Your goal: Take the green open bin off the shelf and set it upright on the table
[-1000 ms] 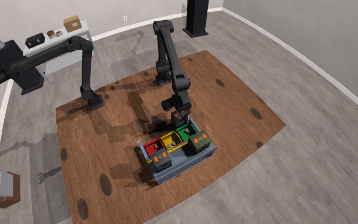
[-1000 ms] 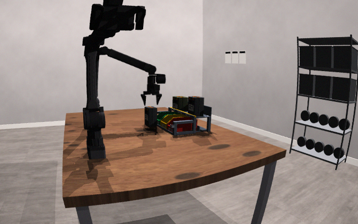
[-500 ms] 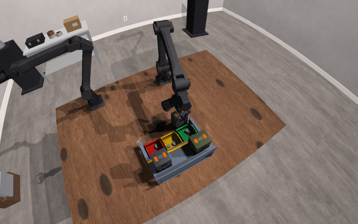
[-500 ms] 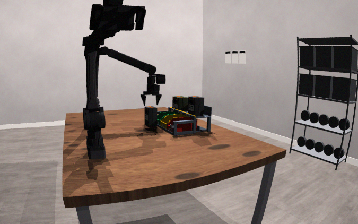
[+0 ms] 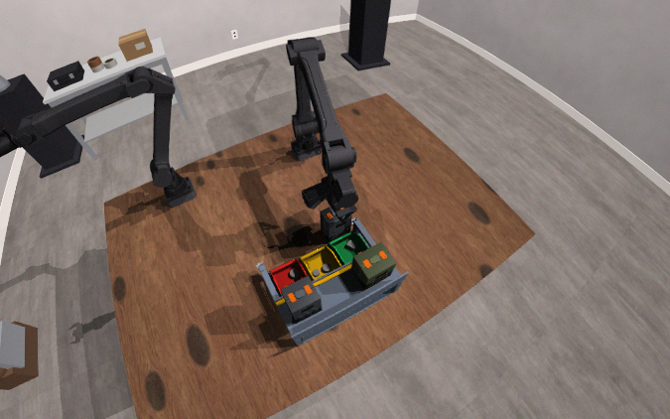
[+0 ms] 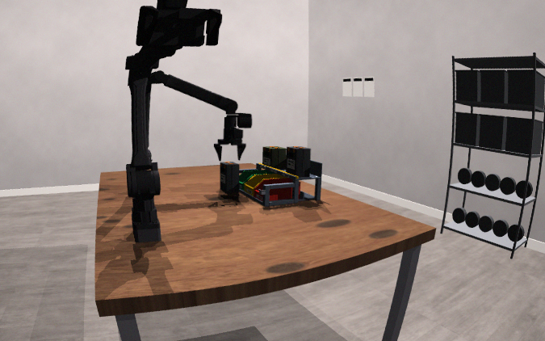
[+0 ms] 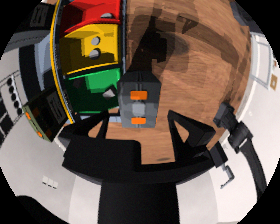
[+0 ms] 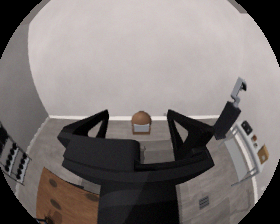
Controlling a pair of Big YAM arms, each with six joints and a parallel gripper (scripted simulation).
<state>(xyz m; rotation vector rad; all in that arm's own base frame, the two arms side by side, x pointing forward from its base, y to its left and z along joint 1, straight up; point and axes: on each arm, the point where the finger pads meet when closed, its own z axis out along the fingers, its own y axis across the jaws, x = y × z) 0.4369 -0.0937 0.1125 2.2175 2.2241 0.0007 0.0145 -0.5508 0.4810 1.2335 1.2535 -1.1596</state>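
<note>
The open bins run red point(image 5: 280, 275) point(image 7: 83, 19), yellow point(image 5: 312, 259) point(image 7: 73, 45) and green point(image 5: 340, 245) point(image 7: 81, 105) at the lower centre of the top view; beside them, an olive-green battery-like case point(image 5: 374, 266) point(image 7: 46, 117) and a dark grey case point(image 5: 301, 307) have orange patches; the shelf point(image 5: 344, 307) is blue-grey, the brown wood-grain table point(image 5: 420, 208) point(image 6: 206, 271) shows dark oval spots
</note>
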